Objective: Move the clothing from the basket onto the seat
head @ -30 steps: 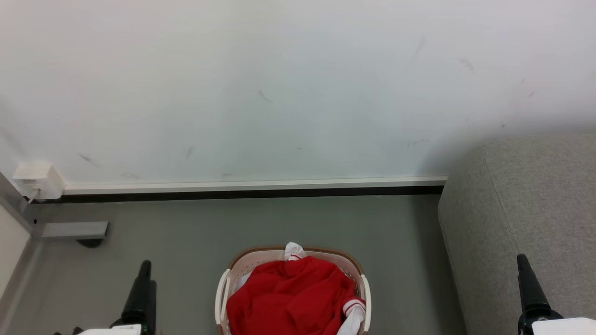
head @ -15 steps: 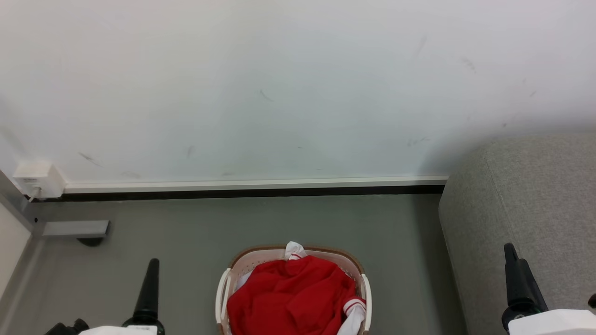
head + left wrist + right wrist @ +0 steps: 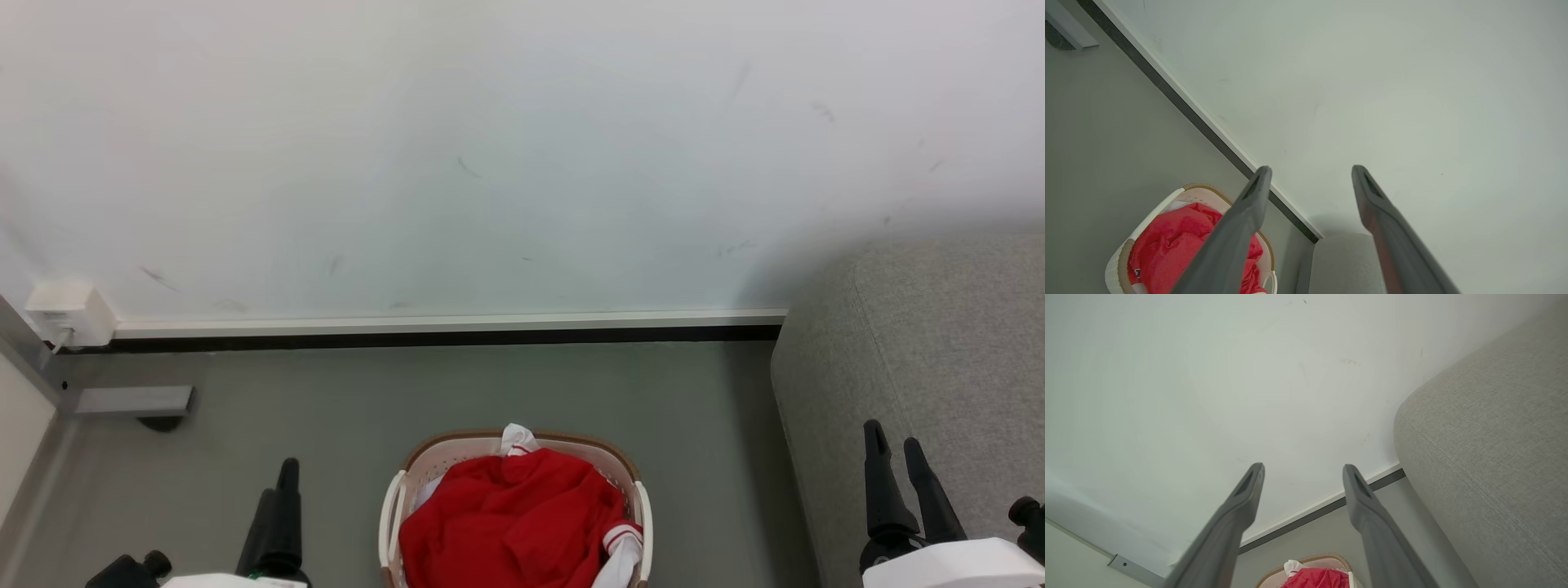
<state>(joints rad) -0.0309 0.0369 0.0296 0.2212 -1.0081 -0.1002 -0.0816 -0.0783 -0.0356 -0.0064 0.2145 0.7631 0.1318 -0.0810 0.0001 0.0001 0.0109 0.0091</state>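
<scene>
The red clothing [image 3: 510, 523] with a white striped cuff lies heaped in the cream basket [image 3: 392, 506] with its brown rim, on the floor at the bottom centre of the head view. The grey seat [image 3: 939, 343] rises at the right. My left gripper [image 3: 279, 482] stands left of the basket, open and empty. My right gripper [image 3: 894, 445] stands in front of the seat's side, right of the basket, open and empty. In the left wrist view the clothing [image 3: 1167, 245] and basket [image 3: 1118, 261] show at the lower left, behind my left gripper [image 3: 1310, 171]. The right wrist view has my right gripper [image 3: 1302, 469], the seat [image 3: 1486, 457] and the clothing [image 3: 1323, 580].
A white wall [image 3: 490, 147] with a pale skirting and dark strip [image 3: 441, 327] runs behind the basket. A white socket box [image 3: 65, 314] and a grey metal bracket [image 3: 131, 400] sit at the left. Grey floor [image 3: 490, 384] lies between the basket and the wall.
Both grippers have moved inward toward the basket, the right one also a little upward in the head view. The right gripper has turned, so both its fingers now show. Clothing and basket have not moved.
</scene>
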